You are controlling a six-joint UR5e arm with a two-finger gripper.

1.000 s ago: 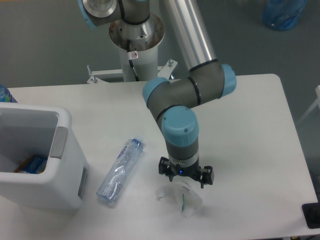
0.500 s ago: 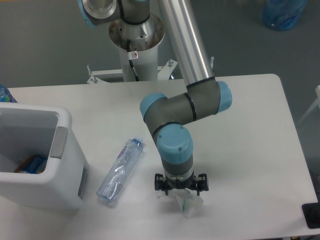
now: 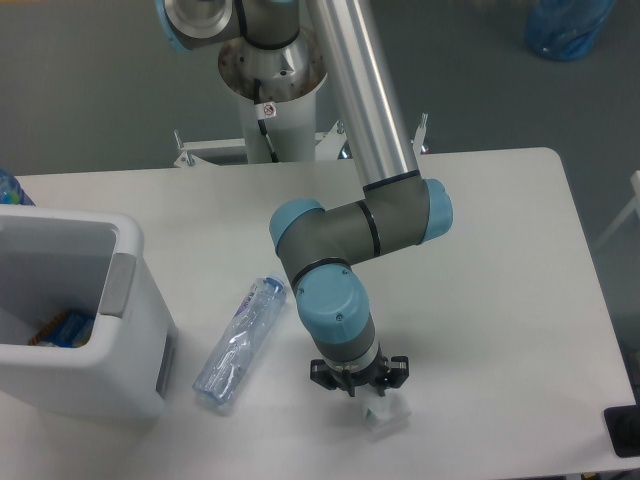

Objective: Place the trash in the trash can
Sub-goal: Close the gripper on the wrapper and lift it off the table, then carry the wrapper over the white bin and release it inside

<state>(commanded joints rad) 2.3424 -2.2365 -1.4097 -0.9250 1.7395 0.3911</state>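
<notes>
The crumpled white wrapper with green marks (image 3: 386,416) lies on the table near the front edge, mostly hidden under my gripper (image 3: 358,388). The gripper points straight down onto it. Its black finger links stick out wide on both sides, and it is closing. The crushed clear plastic bottle (image 3: 240,340) lies on the table to the left of the gripper, its bluish cap end toward the back. The white trash can (image 3: 128,300) stands at the left edge, beyond the bottle.
Inside the trash can lies a blue and orange item (image 3: 62,328). The arm's base column (image 3: 272,95) stands behind the table. A blue bag (image 3: 566,28) lies on the floor at the far right. A black object (image 3: 624,432) sits at the table's front right corner.
The gripper has moved down onto the wrapper, which now shows less from under it. The bottle and the trash can have not moved.
</notes>
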